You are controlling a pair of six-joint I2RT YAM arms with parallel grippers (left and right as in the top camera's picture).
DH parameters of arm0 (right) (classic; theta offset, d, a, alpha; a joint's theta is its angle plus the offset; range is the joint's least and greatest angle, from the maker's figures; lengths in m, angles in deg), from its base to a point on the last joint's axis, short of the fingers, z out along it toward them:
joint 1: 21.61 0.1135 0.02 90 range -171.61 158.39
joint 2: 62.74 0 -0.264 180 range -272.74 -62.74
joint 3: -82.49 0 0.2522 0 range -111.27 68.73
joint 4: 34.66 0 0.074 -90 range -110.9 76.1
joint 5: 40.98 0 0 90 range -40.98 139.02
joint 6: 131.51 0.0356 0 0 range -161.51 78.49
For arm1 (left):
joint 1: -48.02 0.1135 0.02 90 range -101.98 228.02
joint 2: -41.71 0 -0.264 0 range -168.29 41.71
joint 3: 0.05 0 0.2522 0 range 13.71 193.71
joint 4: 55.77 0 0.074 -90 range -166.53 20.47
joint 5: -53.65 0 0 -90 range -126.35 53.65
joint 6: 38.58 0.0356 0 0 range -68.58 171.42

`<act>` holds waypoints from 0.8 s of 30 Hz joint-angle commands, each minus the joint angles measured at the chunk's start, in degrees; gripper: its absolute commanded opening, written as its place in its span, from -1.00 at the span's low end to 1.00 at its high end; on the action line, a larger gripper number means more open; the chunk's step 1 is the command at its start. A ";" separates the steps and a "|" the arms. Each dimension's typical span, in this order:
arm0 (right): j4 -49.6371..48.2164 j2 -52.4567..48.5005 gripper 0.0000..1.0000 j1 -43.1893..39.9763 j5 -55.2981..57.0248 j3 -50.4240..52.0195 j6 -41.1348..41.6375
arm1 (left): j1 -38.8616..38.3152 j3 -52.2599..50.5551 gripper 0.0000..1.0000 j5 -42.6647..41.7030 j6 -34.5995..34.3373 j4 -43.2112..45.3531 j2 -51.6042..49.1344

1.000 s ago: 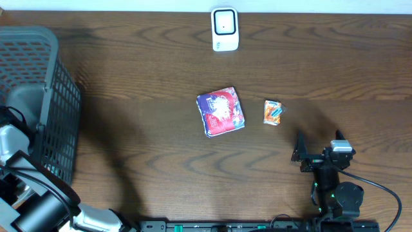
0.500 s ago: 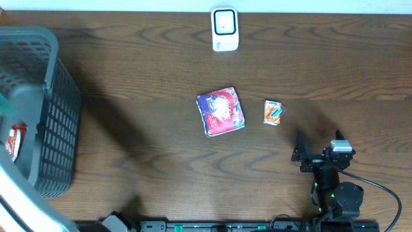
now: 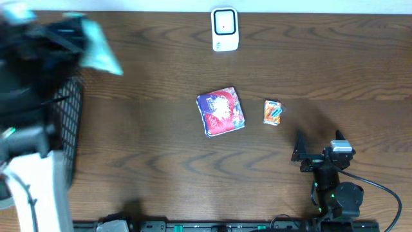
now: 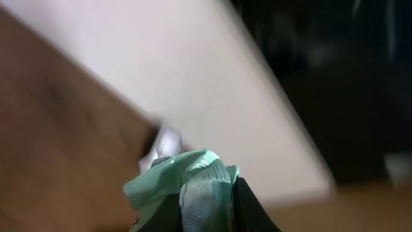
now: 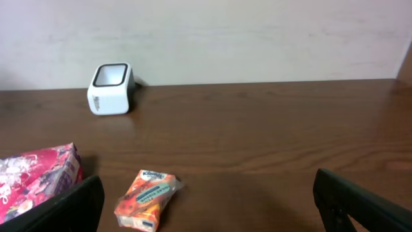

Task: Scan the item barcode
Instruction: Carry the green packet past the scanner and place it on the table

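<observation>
My left gripper (image 4: 205, 216) is shut on the item, a pale green crinkled packet (image 4: 183, 180), whose barcode does not show. In the overhead view the packet (image 3: 101, 50) hangs blurred at the far left, high over the table with my left gripper (image 3: 80, 38). The white scanner (image 3: 224, 29) stands at the back centre, far to the right of the packet, and also shows as the scanner (image 5: 109, 80) in the right wrist view. My right gripper (image 3: 318, 147) rests open at the front right with nothing between its fingers (image 5: 360, 205).
A pink and purple packet (image 3: 221, 111) and a small orange tissue pack (image 3: 272, 112) lie mid-table; the tissue pack (image 5: 147, 200) is just ahead of my right gripper. A dark mesh basket (image 3: 69, 132) stands at the left edge, mostly hidden behind my left arm.
My left arm has come up out of the basket and swung toward the back and right with the green packet in its jaws. The right arm has not moved.
</observation>
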 commanded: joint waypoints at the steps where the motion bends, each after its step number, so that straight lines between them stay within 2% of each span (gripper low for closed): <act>1: 0.20 0.37 0.98 -0.31 -0.33 0.07 -0.68 | -12.68 -0.07 -0.85 2.45 3.96 -3.96 -4.57; 6: 0.20 0.37 0.99 -0.31 -0.35 0.07 -0.68 | -24.22 -0.07 -0.85 13.14 3.91 -7.98 -13.84; 8: 0.20 0.37 0.98 -0.31 -0.35 0.07 -0.68 | -27.63 -0.07 -0.85 14.16 2.10 -7.67 -17.84; 15: 0.20 0.37 0.99 -0.31 -0.33 0.07 -0.68 | -38.10 -0.07 -0.85 14.05 -19.06 -1.79 -31.50; 24: 0.20 0.37 0.99 -0.31 -0.33 0.07 -0.68 | -47.78 -0.07 -0.85 16.24 -19.34 7.02 -40.35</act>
